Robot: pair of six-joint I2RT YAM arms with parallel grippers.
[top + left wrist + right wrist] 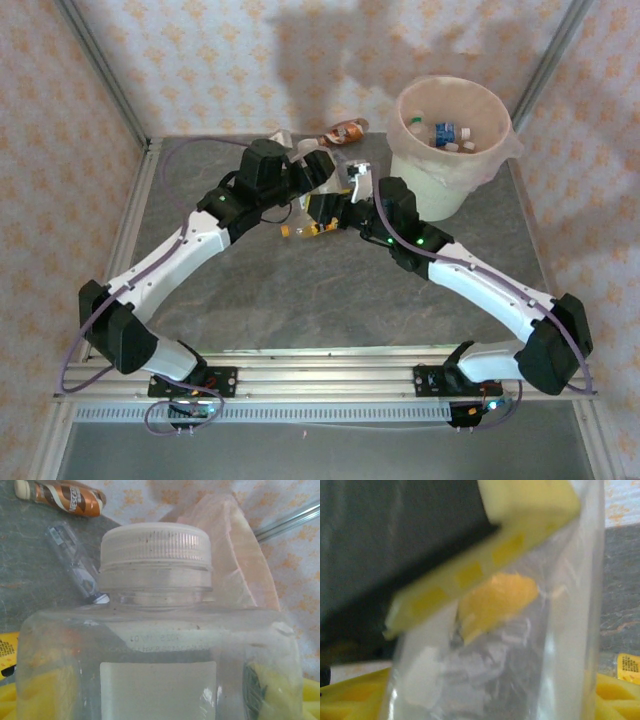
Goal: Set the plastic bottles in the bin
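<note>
The left end effector (165,702) was clamped on a clear bottle (155,630) with a white cap (155,542). Its yellow fingers (310,700) pressed on the two sides and the cap pointed away from the wrist. The right end effector (490,702) sat around the same bottle from the opposite side, a pad on each flank; whether it bore on the plastic I could not tell. The bin (235,550) stood just beyond the bottle, ahead and to the right of the left end effector. A brown bottle (65,497) and a second clear bottle (75,565) lay on the desk (30,555), to the left of the bin.

This read as a handover. To do it well, the right end effector should close on the body below the shoulder before the left lets go. The thin wall would likely flex, so a moderate squeeze suits it. The left should then open wide and back straight off without dragging the bottle. The carry should clear the bin's rim and loose bag, with release over the middle.
</note>
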